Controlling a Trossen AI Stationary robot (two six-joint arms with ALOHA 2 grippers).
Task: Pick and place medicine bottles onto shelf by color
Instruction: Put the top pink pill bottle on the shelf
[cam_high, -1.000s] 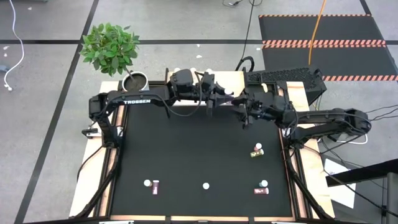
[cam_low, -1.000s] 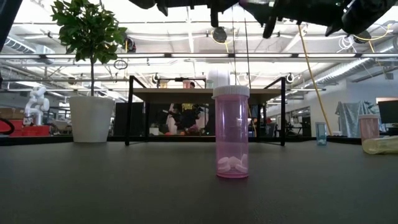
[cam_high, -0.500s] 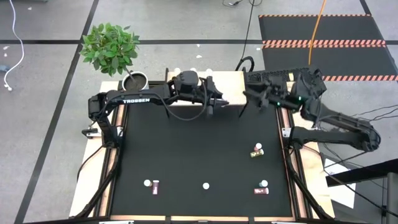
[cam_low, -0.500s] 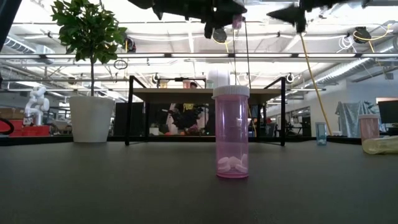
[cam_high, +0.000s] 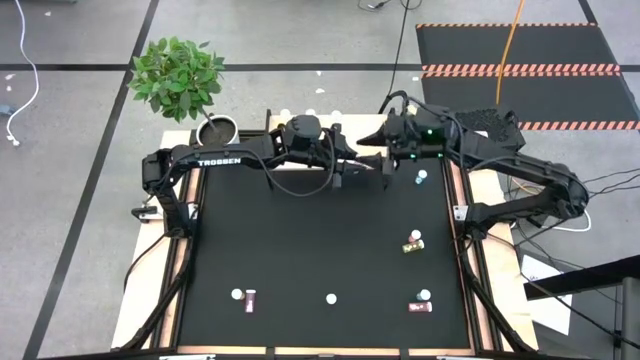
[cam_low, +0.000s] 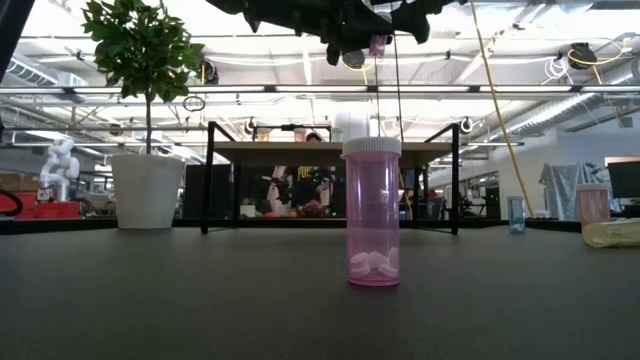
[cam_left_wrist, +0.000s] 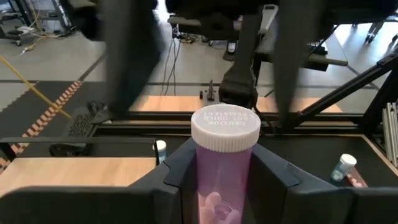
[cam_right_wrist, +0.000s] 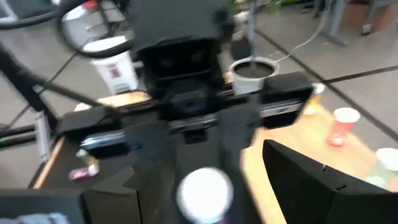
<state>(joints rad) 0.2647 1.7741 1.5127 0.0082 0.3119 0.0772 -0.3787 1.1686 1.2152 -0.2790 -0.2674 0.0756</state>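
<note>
A pink medicine bottle (cam_left_wrist: 225, 163) with a white cap (cam_left_wrist: 225, 127) is up in the air over the wooden shelf (cam_high: 300, 180) at the table's far edge. My left gripper (cam_high: 350, 163) is shut on it. My right gripper (cam_high: 378, 160) faces it from the right, open. In the right wrist view its fingers (cam_right_wrist: 298, 180) stand on either side of the cap (cam_right_wrist: 202, 193); I cannot tell whether they touch it. A teal bottle (cam_high: 421, 177) stands on the black table, to the right of the shelf. Another pink bottle (cam_low: 372, 212) stands on the black table. My left gripper pinches the pink bottle's body (cam_left_wrist: 205, 180) between its two fingers, just below the white cap. The fingers come nearly level from the table's left side. The bottle stands upright in the hold, lifted clear above the shelf.
On the black mat lie or stand a yellow bottle (cam_high: 412, 243), a pink one at near right (cam_high: 420, 305), a pink one at near left (cam_high: 247, 298) and a loose white-capped one (cam_high: 331, 298). A potted plant (cam_high: 180, 80) stands at far left. More bottles (cam_right_wrist: 339, 127) are on the shelf.
My right gripper has risen from the shelf's right part, tipped from pointing down to nearly level, drawn back toward the right edge, then swung left toward the pink bottle. My left gripper has stayed over the shelf with the bottle, rolling its wrist a little.
</note>
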